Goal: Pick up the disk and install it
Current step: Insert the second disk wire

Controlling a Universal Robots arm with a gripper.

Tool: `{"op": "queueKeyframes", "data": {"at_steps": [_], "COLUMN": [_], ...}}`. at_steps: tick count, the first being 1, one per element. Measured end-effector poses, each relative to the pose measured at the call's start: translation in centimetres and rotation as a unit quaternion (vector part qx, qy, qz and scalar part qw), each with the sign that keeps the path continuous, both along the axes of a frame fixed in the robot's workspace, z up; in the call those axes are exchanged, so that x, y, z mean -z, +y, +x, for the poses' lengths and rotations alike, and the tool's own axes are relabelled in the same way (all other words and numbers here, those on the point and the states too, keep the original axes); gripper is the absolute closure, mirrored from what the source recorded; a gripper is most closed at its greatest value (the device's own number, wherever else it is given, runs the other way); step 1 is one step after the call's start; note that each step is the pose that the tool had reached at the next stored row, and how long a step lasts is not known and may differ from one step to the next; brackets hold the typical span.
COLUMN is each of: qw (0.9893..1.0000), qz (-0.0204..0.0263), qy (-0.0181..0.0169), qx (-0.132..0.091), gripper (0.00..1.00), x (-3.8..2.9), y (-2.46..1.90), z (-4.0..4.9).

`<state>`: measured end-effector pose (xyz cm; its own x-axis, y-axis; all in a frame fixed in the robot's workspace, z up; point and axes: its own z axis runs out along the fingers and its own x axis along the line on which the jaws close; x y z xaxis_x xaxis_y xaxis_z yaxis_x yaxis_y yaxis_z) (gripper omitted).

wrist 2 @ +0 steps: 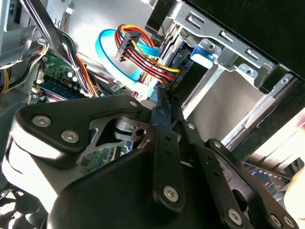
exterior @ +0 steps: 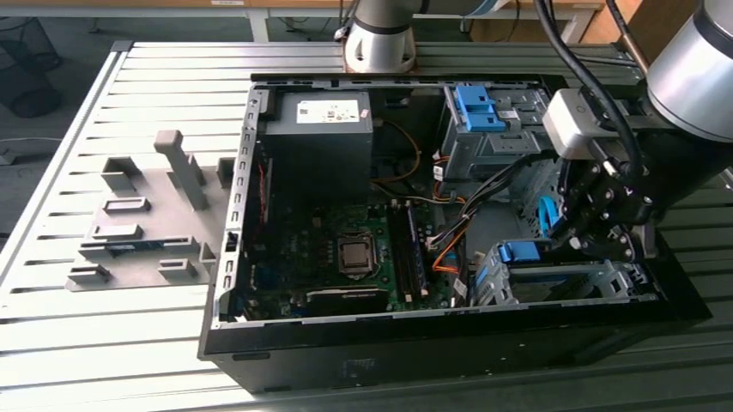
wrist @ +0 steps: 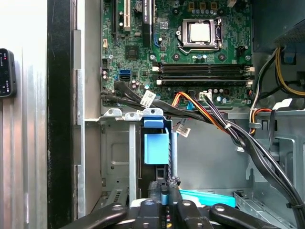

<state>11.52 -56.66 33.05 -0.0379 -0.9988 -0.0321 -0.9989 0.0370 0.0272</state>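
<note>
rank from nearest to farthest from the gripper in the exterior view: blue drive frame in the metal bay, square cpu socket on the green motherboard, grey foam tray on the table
1. Blue drive frame, in the metal bay just beside the gripper.
2. Square CPU socket, mid-case on the green motherboard, toward the exterior view's left.
3. Grey foam tray, outside the case on the slatted table, farthest to the exterior view's left.

Slatted metal table [exterior: 126, 343], pale grey, ribs running across the exterior view. Open black computer case [exterior: 458, 343] lying on its side toward the exterior view's right, side panel off, touching the slats. Grey moulded fixture tray [exterior: 143, 227] with upright blocks resting toward the exterior view's left, just beside the case; robot arm base [exterior: 378, 39] at the far edge.
</note>
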Motion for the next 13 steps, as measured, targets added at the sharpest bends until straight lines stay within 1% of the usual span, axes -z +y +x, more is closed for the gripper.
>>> {"op": "queueKeyframes", "data": {"at_steps": [1, 2, 5, 6, 7, 10, 12, 13], "qw": [1.0000, 1.0000, 1.0000, 1.0000, 1.0000, 1.0000, 1.0000, 1.0000], "qz": [0.0000, 0.0001, -0.0002, -0.0002, -0.0002, 0.0000, -0.0002, -0.0002], "qy": [0.0001, 0.0000, 0.0001, 0.0001, 0.0001, 0.0001, 0.0001, 0.0001], "qx": [0.000, 0.000, 0.000, 0.000, 0.000, 0.000, 0.000, 0.000], "gripper": [0.77, 0.77, 0.77, 0.77, 0.77, 0.78, 0.89, 0.89], "x": [-0.08, -0.26, -1.42, -1.69, -1.81, -1.82, -1.85, -1.86], "y": [0.00, 0.00, 0.00, 0.00, 0.00, 0.00, 0.00, 0.00], "z": [0.00, 0.00, 0.00, 0.00, 0.00, 0.00, 0.00, 0.00]}}
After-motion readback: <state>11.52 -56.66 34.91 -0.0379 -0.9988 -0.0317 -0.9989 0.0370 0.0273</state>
